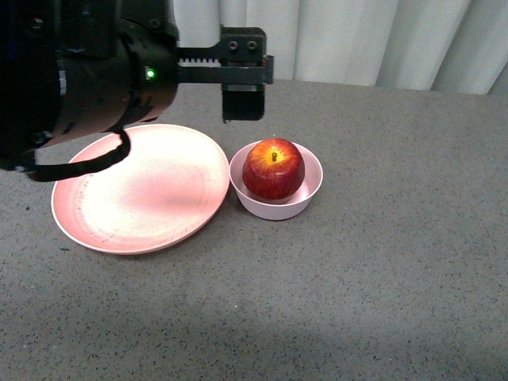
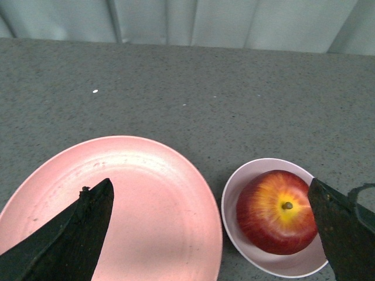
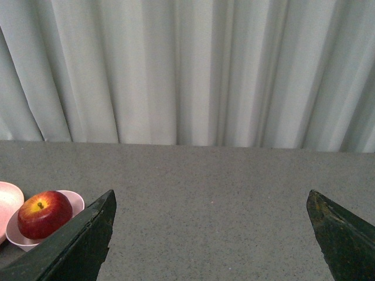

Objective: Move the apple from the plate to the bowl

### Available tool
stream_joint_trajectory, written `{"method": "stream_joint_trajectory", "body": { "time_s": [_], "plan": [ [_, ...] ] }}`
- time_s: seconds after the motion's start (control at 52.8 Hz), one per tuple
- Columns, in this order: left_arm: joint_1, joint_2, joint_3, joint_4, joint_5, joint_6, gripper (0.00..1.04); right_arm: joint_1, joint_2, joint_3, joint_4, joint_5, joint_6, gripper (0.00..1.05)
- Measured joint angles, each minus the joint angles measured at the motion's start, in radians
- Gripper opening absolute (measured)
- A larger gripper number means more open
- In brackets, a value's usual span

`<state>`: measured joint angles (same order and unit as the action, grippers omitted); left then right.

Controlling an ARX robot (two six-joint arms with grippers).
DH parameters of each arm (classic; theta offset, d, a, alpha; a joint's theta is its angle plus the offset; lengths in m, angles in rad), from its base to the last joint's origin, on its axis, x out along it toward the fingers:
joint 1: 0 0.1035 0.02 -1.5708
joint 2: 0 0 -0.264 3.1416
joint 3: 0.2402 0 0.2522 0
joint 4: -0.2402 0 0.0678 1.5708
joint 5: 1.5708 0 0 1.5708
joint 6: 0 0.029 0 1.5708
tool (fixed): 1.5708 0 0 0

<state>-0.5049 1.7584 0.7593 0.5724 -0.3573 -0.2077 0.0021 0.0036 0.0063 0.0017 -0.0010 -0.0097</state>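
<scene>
The dark-red apple sits stem up inside the small pale pink bowl. The wide salmon-pink plate lies just left of the bowl with nothing on it. My left arm hangs over the plate's far side, and one of its fingers is above and behind the bowl. In the left wrist view my left gripper is open and empty above the plate, the bowl and the apple. My right gripper is open and empty, well off to the side of the apple and the bowl.
The grey speckled table stretches to the right and front of the bowl. A pale pleated curtain hangs along the table's far edge. My right arm is out of the front view.
</scene>
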Motion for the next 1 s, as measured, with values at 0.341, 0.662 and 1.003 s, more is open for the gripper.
{"method": "stream_joint_trajectory", "body": {
  "time_s": [0.341, 0.662, 1.003],
  "plan": [
    [0.116, -0.147, -0.333, 0.603, -0.019, 0.177, 0.54, 0.000, 0.000, 0.000, 0.000, 0.002, 0.000, 0.95],
    [0.266, -0.435, -0.571, 0.548, 0.127, 0.196, 0.04, 0.000, 0.000, 0.000, 0.000, 0.000, 0.000, 0.95],
    [0.386, -0.790, -0.706, 0.328, 0.243, 0.200, 0.04, 0.000, 0.000, 0.000, 0.000, 0.000, 0.000, 0.95]
  ]
}}
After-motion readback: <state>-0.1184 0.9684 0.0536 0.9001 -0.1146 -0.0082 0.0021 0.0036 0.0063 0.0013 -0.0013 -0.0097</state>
